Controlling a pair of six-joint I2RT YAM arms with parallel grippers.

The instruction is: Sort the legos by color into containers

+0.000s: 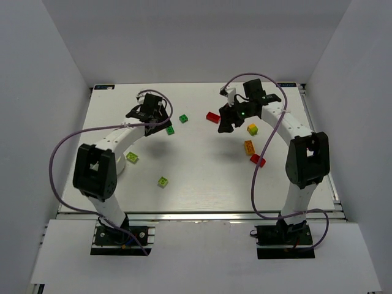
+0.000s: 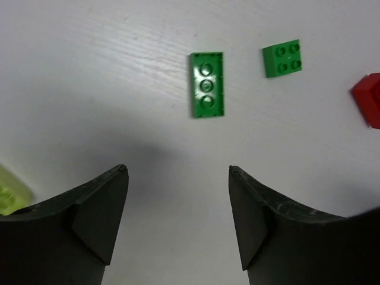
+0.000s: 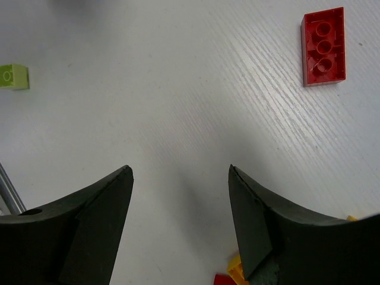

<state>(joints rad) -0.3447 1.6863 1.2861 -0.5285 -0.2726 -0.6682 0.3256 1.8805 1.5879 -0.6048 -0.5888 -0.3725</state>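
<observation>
**Top view.** Legos lie loose on the table (image 1: 202, 190): lime bricks (image 1: 163, 181) by the left arm, and a yellow brick (image 1: 252, 128), an orange brick (image 1: 248, 146) and a small red piece (image 1: 258, 160) by the right arm. You can't pick out the white dish for certain; it may be hidden under the left arm. The left gripper (image 1: 158, 120) and right gripper (image 1: 225, 125) hover mid-table, well apart.

**Left wrist.** The fingers are spread wide with nothing between them. A long green brick (image 2: 207, 85) lies flat just ahead, slightly right of centre. A square green brick (image 2: 282, 58) sits beyond it, not touching.

**Right wrist.** The fingers are also spread wide and empty. A long red brick (image 3: 323, 46) lies ahead, off to the right and outside the jaw line.

**Step.** By my judgement nothing is sorted yet, and both arms are lining up a first pick.

**Next.** For the left arm, advance and lower until the fingers straddle the long green brick across its narrow side. For the right arm, shift right before descending. The bricks are tiny, so centre carefully.
</observation>
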